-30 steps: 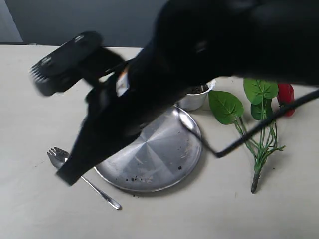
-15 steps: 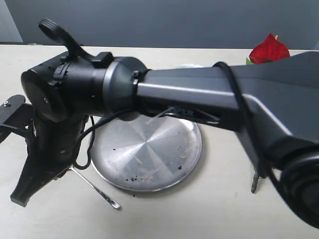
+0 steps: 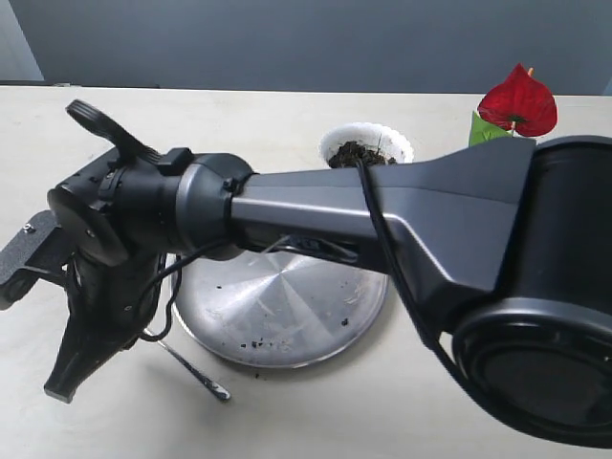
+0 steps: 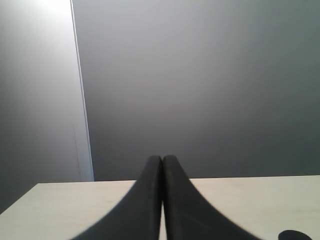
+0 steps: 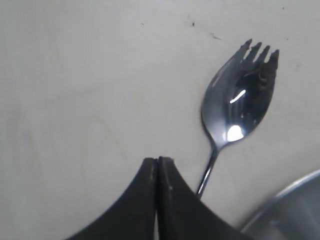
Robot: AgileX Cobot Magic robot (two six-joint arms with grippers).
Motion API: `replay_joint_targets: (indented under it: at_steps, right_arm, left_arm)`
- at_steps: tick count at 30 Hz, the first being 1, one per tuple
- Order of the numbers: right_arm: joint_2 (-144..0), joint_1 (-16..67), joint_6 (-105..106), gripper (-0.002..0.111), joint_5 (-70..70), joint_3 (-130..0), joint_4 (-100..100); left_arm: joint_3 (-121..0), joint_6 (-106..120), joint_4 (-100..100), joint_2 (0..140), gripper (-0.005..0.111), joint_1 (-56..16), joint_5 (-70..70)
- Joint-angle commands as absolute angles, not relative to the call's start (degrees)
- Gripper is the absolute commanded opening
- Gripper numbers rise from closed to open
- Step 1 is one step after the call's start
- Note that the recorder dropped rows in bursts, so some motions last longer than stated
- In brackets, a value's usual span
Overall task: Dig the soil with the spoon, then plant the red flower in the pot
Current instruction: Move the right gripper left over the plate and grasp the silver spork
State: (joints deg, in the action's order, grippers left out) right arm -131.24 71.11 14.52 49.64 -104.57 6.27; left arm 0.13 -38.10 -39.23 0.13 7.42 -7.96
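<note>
The right gripper [image 5: 158, 165] is seen fully closed with nothing between its fingers, poised just above the counter [image 3: 402, 402] beside the spoon [image 5: 239, 112]. The spoon lies flat at about 8 o'clock of the steel plate [image 3: 287, 306], its handle clear of the plate's rim. The pot [image 3: 367, 151] with soil [image 3: 361, 153] stands at the plate's 1 o'clock; the red flower [image 3: 517, 101] shows at 2 o'clock. The left gripper [image 4: 162, 165] is closed and empty.

Shiny silver spoon [image 5: 239, 107] with dark specks at its tines – white scalloped pot [image 3: 367, 144] holding dark brown soil [image 3: 360, 153]. Glossy red flower [image 3: 517, 101] – black arm [image 3: 316, 215], silver plate [image 3: 282, 311], cream table [image 3: 402, 402].
</note>
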Motion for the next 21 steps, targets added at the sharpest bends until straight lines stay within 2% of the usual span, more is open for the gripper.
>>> replay_joint_targets:
  at_steps: [1,5,7,13,14,21]
  right_arm:
    - [-131.87,71.10,13.18,-0.001,48.68,-104.95,5.11]
    - [-132.78,71.10,11.69,-0.001,49.31,-104.95,4.85]
    - [-133.01,71.10,11.69,0.005,49.60,-104.95,4.85]
    - [-133.49,71.10,10.27,0.047,48.65,-104.95,4.19]
    - [-133.49,71.10,9.94,0.051,48.50,-104.95,3.94]
    - [-133.49,71.10,8.73,0.049,46.34,-104.95,2.86]
  left_arm:
    - [0.00,-38.41,-38.82,0.00,0.000,7.16,-8.58]
    - [0.00,-38.41,-38.82,0.00,0.000,7.16,-8.58]
    - [0.00,-38.41,-38.82,0.00,0.000,7.16,-8.58]
    - [0.00,-38.41,-38.82,0.00,0.000,7.16,-8.58]
    - [0.00,-38.41,-38.82,0.00,0.000,7.16,-8.58]
    - [0.00,-38.41,-38.82,0.00,0.000,7.16,-8.58]
